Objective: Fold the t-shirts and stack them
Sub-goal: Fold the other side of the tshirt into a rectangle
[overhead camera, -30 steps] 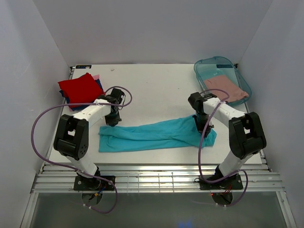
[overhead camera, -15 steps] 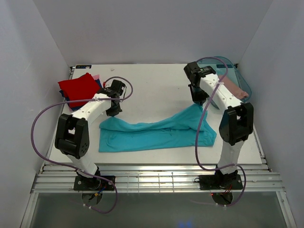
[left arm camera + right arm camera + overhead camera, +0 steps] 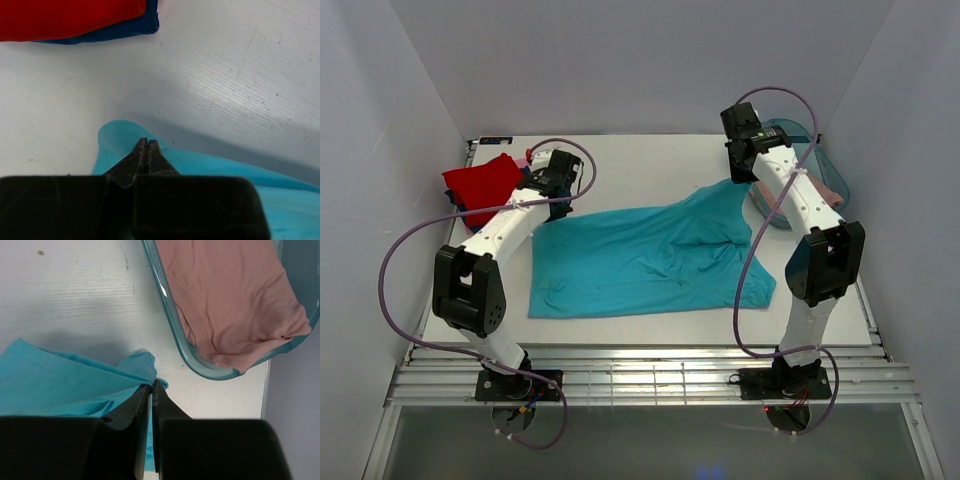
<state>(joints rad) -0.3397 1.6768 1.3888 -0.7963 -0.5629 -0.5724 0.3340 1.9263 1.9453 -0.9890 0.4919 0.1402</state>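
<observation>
A large teal t-shirt lies spread across the middle of the table, its far edge lifted at both corners. My left gripper is shut on its far left corner. My right gripper is shut on its far right corner, raised above the table. A red t-shirt lies on top of a dark blue one at the far left, with a pink edge showing behind. A dusty-pink t-shirt lies in the tub.
A translucent teal plastic tub stands at the far right corner, close to my right gripper; its rim also shows in the right wrist view. White walls close in the table on three sides. Purple cables loop off both arms.
Both grippers have moved away from me, pulling the teal t-shirt's far edge with them. The shirt has opened from a narrow band into a wide sheet.
</observation>
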